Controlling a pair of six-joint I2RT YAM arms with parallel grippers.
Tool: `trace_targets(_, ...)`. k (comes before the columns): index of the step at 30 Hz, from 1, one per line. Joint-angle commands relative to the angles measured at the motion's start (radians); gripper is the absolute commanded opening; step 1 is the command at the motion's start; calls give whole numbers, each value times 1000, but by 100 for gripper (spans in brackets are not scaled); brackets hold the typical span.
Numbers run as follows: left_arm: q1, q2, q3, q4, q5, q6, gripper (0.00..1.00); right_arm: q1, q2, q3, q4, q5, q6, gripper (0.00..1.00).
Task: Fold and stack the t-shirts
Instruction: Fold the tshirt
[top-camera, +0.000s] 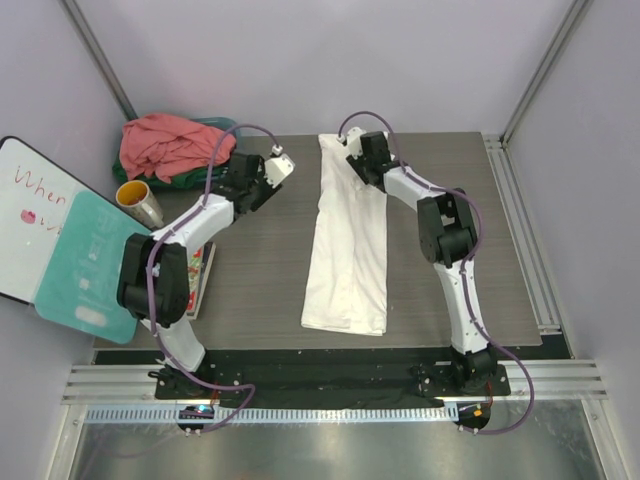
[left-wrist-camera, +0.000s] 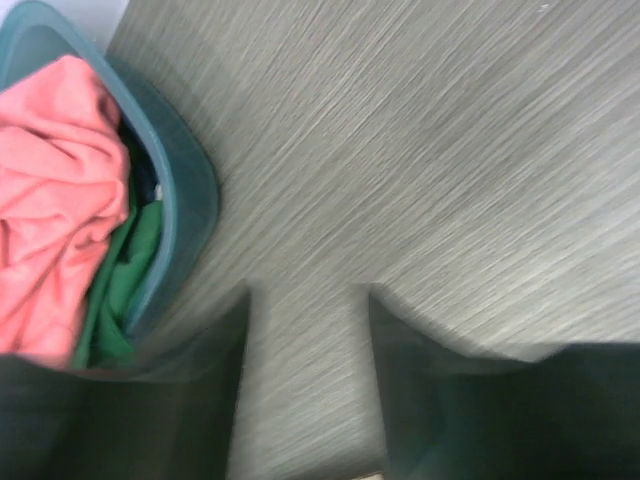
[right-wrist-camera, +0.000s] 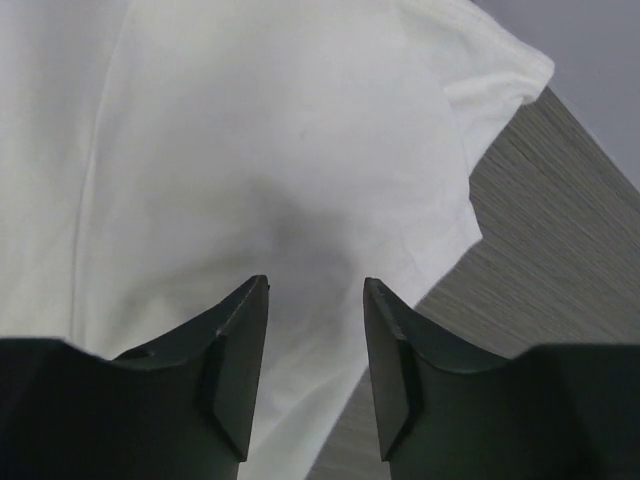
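The white t-shirt lies as a long folded strip down the middle of the table; it fills the right wrist view. My right gripper hovers open and empty over the strip's far end, its right edge close by. The salmon-pink t-shirt is bunched on top of the teal basin at the far left, with the dark green t-shirt under it. My left gripper is open and empty above bare table, right of the basin.
A metal cup stands left of the left arm. A whiteboard and a teal board lean at the left edge. Grey walls close in the table on three sides.
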Motion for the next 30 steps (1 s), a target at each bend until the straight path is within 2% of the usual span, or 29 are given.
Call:
trace_targets(1,-4,-108,-56,79,150,58,65,19,-289,-118,21,-44,18,52)
trace_targets(2,-4,-133,-86,111,232,86,72,28,-329,-161,13,-67,-38,55)
trace_targets(3,-4,-186,-113,125,276,163,86,35,-421,-254,-9,-112,-78,56)
trace_targets(4,-4,-209,-170,146,331,210,93,41,-464,-308,-23,-136,-133,57)
trace_targets(5,-4,-232,-199,152,415,259,98,54,-518,-363,-42,-168,-242,60)
trace_targets(6,-4,-272,-248,157,467,372,100,57,-606,-467,-95,-254,-304,63)
trace_targets(8,-4,-303,-294,162,591,489,100,69,-702,-563,-137,-308,-384,72)
trace_targets(10,-4,-337,-360,166,656,652,100,89,-802,-649,-236,-337,-496,73)
trace_targets(13,-4,-364,-416,174,774,750,100,138,-897,-710,-324,-342,-551,75)
trace_targets(15,-7,-377,-435,172,837,762,100,181,-938,-761,-342,-336,-563,75)
trace_targets(20,-55,-452,-512,171,830,840,100,249,-1070,-902,-337,-348,-660,75)
trace_targets(25,-118,-573,-589,69,772,862,100,296,-1225,-1051,-295,-353,-645,75)
trace_targets(30,-122,-685,-692,-2,765,972,100,299,-1456,-1216,-338,-324,-643,75)
